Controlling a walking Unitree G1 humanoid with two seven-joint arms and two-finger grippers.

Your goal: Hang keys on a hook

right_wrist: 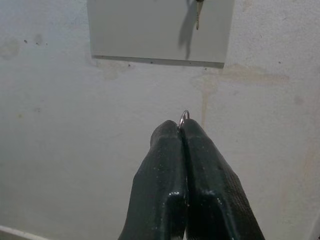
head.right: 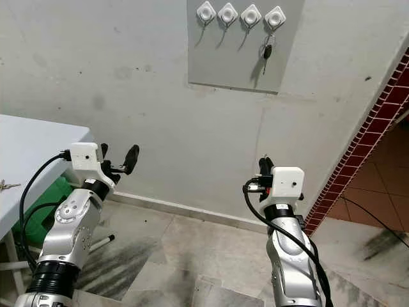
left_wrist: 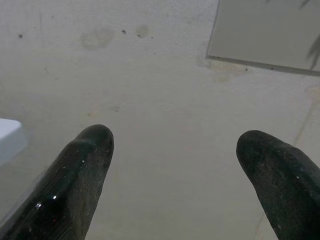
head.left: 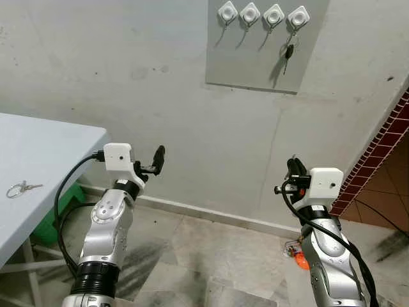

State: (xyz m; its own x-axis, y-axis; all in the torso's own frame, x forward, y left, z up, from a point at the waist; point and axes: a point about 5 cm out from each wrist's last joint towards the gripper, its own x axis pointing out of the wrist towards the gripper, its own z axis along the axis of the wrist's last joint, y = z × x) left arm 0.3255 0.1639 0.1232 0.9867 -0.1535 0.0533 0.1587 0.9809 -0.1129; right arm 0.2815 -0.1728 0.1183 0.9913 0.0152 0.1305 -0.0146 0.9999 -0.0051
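Keys: only a ring [right_wrist: 184, 118] shows, pinched at the tips of the right gripper [right_wrist: 182, 131], fingers pressed fully together, held low and well below the hook board [head.left: 267, 45]. Rightmost hook [head.left: 298, 18] already carries a key set [head.left: 289, 52]; three hooks to its left are free, e.g. [head.left: 273, 15]. Judgement: raise the ring above a free hook tip, then lower it on. Left gripper [left_wrist: 175, 150] wide open, holding nothing. Another ring with keys [head.left: 22, 188] lies on the surface [head.left: 57, 147]. Brick edge [head.left: 377, 153] close on the right; open room to the left
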